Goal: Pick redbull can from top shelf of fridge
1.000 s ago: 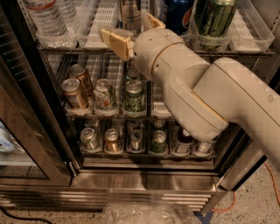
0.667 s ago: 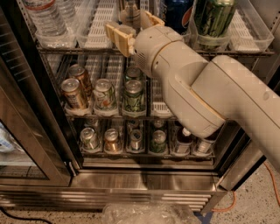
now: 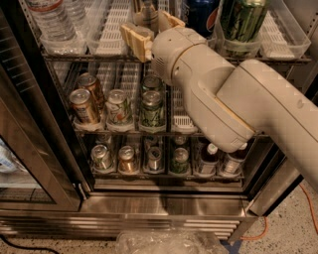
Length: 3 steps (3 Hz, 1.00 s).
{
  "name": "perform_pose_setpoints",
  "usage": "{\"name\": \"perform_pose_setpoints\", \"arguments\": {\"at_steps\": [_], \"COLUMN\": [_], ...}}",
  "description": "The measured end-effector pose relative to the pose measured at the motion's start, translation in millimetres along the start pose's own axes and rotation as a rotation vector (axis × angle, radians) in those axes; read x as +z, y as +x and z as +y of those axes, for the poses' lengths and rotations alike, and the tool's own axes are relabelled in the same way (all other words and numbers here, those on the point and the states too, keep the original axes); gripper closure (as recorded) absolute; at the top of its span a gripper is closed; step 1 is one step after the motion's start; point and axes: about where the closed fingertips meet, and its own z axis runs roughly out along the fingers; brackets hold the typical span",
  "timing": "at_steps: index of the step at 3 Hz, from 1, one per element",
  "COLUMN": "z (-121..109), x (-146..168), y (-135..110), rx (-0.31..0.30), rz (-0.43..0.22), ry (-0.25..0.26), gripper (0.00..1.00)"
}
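The fridge [image 3: 164, 206] stands open in front of me. On its top shelf [image 3: 113, 31], white slotted lane trays hold drinks. The redbull can [image 3: 147, 11], slim and silver, stands at the top edge of the view, only its lower part showing. My gripper [image 3: 152, 29] is at the front of that shelf, open, with one tan finger [image 3: 134, 40] to the left of the can and the other [image 3: 171, 20] to its right. The fingers sit beside the can's base; I cannot tell if they touch it. My arm hides the shelf part behind it.
Water bottles [image 3: 49, 20] stand at the shelf's left. A dark blue Pepsi can [image 3: 203, 15] and a green can [image 3: 241, 20] stand at its right. Two lower racks [image 3: 119, 106] hold several cans. The glass door [image 3: 30, 149] hangs open at left. A plastic bag [image 3: 169, 242] lies on the floor.
My gripper has moved a little deeper into the top shelf, so its fingers now straddle the redbull can.
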Motion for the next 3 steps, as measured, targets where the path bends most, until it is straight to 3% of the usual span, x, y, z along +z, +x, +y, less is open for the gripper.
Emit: {"name": "perform_pose_setpoints", "arguments": {"at_steps": [1,3], "z": [-0.3,-1.1], "x": [3.7,7.7], "y": [1.3,1.4], "rx": [-0.005,-0.01], "rz": [0.005,0.01], "ry": [-0.005,-0.007], "gripper": [0.2,0.31]}}
